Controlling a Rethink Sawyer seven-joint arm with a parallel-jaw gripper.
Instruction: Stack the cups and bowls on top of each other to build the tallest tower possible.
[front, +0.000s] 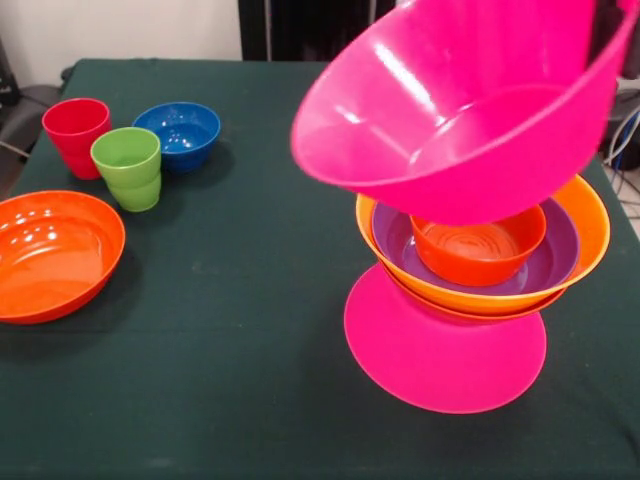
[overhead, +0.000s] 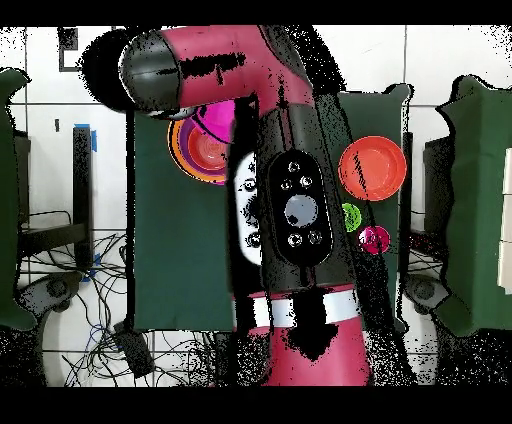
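From the front you see two cups, red (front: 76, 133) and green (front: 128, 166), beside one blue bowl (front: 179, 134), and one red-orange bowl (front: 54, 253) at the counter's (front: 250, 350) left edge. The counter's middle lies open. The tower (front: 470, 300) stands right, a tilted pink bowl (front: 460, 110) above it. Overhead, the arm (overhead: 290, 190) covers most of it. The hand is closed on the pink bowl.

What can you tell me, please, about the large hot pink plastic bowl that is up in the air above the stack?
The large hot pink glossy plastic bowl is round, deep and smooth, with light glinting off its inner wall. It is tilted steeply, its opening facing the front camera and slightly up. It hangs over the tower, just above the small red-orange bowl nested there; contact cannot be judged. Its upper right rim runs out of frame, so the hand's grip on it is not fully seen.
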